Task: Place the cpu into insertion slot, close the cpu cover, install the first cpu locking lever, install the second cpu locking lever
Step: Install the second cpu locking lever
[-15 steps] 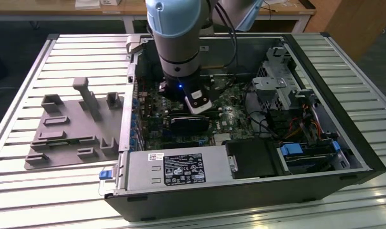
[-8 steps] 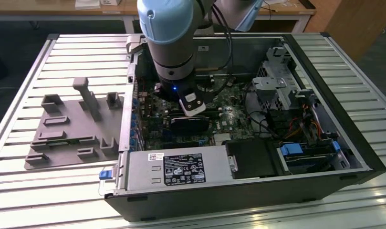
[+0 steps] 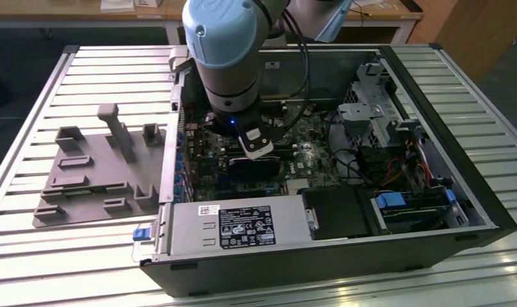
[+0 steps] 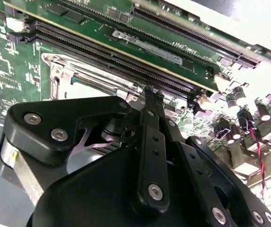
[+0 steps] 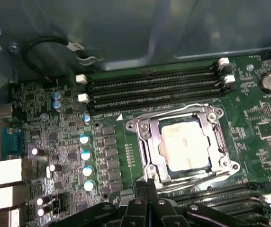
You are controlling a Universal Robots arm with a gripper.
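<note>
In the first wrist view the cpu (image 5: 185,145), a silvery square chip, lies flat in the insertion slot (image 5: 171,173) on the green motherboard. The cpu cover (image 5: 145,137), a metal frame with a window, lies down around the chip. A thin lever wire (image 5: 166,115) runs along the cover's side nearest the memory slots. My gripper (image 5: 147,185) hovers just off the socket's opposite edge, its black fingers shut together with nothing between them. In the second wrist view the gripper (image 4: 150,92) tip points at the socket's metal frame (image 4: 71,78). In the exterior view the gripper (image 3: 256,152) reaches down inside the open computer case.
Long black memory slots (image 5: 154,87) flank the socket on both sides. Capacitors (image 5: 84,156) stand beside it. A power supply (image 3: 232,227) and a drive cage (image 3: 369,121) crowd the case. A grey fixture (image 3: 96,173) sits on the slatted table at the exterior view's left.
</note>
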